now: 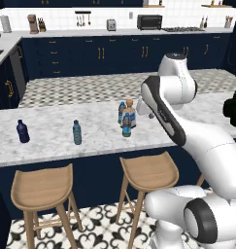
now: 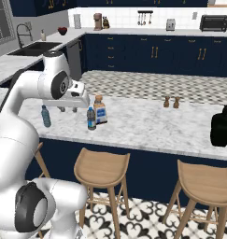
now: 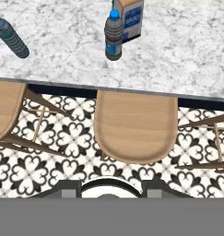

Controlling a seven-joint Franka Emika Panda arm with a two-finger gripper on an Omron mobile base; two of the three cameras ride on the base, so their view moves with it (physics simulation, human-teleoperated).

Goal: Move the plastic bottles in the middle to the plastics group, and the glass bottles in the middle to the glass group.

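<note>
The gripper (image 2: 68, 109) hangs from the white arm above the stools in front of a marble counter (image 2: 147, 126), its short fingers pointing down and spread open with nothing between them.

Nearest to it, just to the side and lower, stands a water bottle (image 2: 91, 118) with a blue cap. It is upright, its long axis vertical, resting on the counter near the front edge. In the hand view this same water bottle (image 3: 114, 37) sits ahead of the fingers, slightly right of their midline, past a wooden stool (image 3: 134, 126) that lies directly below. The judgement here: the gripper must travel forward over the counter and drop to meet the bottle from above or the side.

Just behind that bottle, close enough that contact cannot be ruled out, stands the glass bottle (image 2: 100, 110), squarish with a brown stopper. A second water bottle (image 1: 122, 112) stands beside it, partly hidden.

On the gripper's other side stands the teal bottle (image 2: 46, 116), and beyond it the navy bottle (image 1: 23, 132), both upright.

Far off in the opposite direction, at the counter's end, sits the black bottle (image 2: 222, 126).
</note>
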